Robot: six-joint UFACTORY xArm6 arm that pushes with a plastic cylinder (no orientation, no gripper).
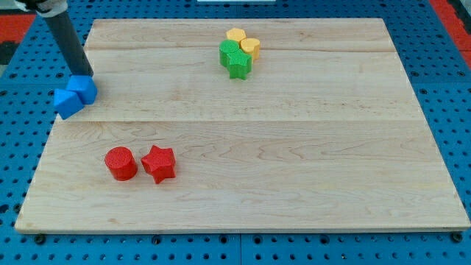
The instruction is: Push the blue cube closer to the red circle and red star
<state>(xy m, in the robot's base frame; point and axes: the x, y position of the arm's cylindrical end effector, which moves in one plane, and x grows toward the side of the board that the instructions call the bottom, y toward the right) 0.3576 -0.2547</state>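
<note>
The surface (294,162) is a broad board of pale wood planks, its grain running from the view's left to right, smooth and probably slick enough for blocks to slide easily. It lies on a blue perforated base (22,147).

There are no fingers on this rig, so nothing opens, closes or grips: only a straight dark rod, and my tip (85,76) rests against the top edge of the blue cube (85,89), at roughly its 12 o'clock. The cube sits at the board's left edge, touching another blue block (67,102) at its 8 o'clock whose shape I cannot make out.

The red star (159,163) and red circle (121,163) sit side by side, near each other, at about 5 o'clock from the cube and well apart from it.

The cube looks small, rigid and light, with flat faces; it should slide rather than tip. Pushing squarely on the middle of a face, likely the one at its 11 o'clock, should limit spinning.

At the board's 12 o'clock cluster two green blocks (235,58) and yellow blocks (244,43), touching.
</note>
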